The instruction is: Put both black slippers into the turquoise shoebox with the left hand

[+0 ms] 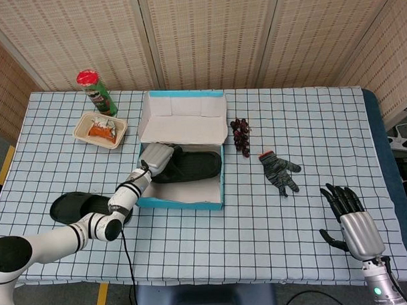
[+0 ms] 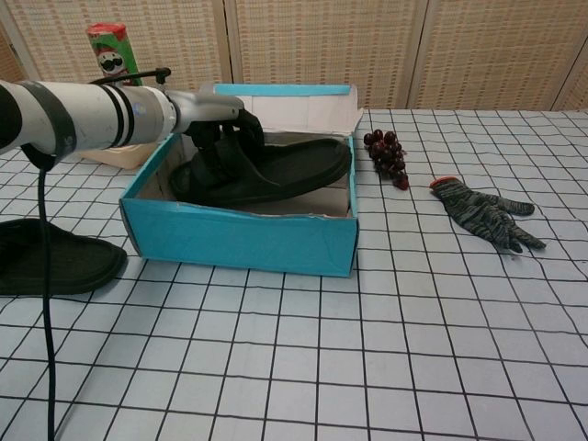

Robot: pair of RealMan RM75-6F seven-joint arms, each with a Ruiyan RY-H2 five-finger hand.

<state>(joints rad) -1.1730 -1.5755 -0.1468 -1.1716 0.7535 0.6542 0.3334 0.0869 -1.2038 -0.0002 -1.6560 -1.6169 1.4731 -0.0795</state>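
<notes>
Inside the turquoise shoebox (image 2: 241, 241), left hand (image 2: 217, 129) holds a black slipper (image 2: 276, 170).

Matt rubber, card, cloth – mostly dull surfaces

Black slippers (image 2: 266, 170) (image 2: 50, 257) look matt, rubbery-foam; turquoise shoebox (image 2: 248, 241) smooth card, white paper-like inside; tablecloth (image 2: 367, 349) checked woven cloth; glove (image 2: 485, 213) rough knit; grapes (image 2: 388, 154) glossy; left hand (image 1: 157, 156) and right hand (image 1: 353, 224) – brushed silver metal-look shell, black plastic fingers; chip can (image 1: 96, 92) glossy.

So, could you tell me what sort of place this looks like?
Probably a staged robot test area, not a home: a table with a checked cloth, woven folding screens behind it, and unrelated props such as grapes and a work glove.
</notes>
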